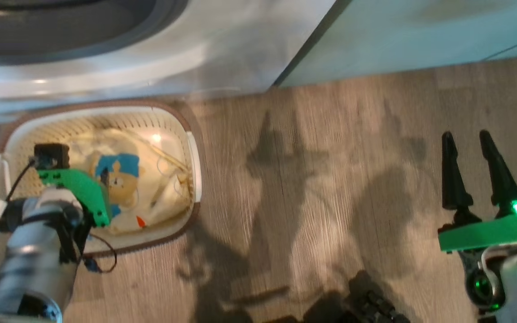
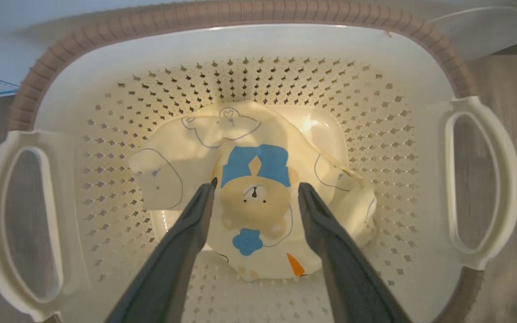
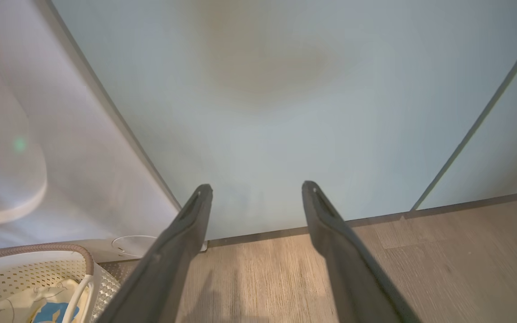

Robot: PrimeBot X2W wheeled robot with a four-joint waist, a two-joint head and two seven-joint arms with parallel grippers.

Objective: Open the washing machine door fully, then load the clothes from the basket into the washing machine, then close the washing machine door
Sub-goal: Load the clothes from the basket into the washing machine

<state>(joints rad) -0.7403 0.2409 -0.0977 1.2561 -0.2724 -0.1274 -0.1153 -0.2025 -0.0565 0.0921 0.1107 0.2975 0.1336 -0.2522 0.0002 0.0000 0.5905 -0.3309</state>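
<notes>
- The left gripper (image 2: 257, 184) hangs over the rectangular cream-white perforated plastic basket (image 2: 240, 15) with the brown rim. Its 2 long dark fingers are spread wide and hold nothing.
- The small bundle of cream-yellow cloth with the printed brown bear and blue patches (image 2: 249, 211) lies on the basket floor. In the left wrist view the bear sits between the 2 fingertips, and I cannot tell whether they touch the cloth yet.
- The right gripper (image 1: 466, 134) is equally wide open and empty. It is well apart from the basket, above the wooden floor (image 1: 308, 179) and facing the pale green cabinet (image 1: 420, 36).
- The basket stands just beside the front of the big white washing machine (image 1: 151, 67), below its grey-ringed opening.
- Risk: closing too high would pinch only 1 thin fold, and the cloth could slip off on the lift.
- Risk: going too deep could jam the fingertips against the perforated floor and drag the light basket.
- Risk: a trailing corner may catch on the brown rim.
- Risk: a careless lift could knock the arm against the washer front.
</notes>
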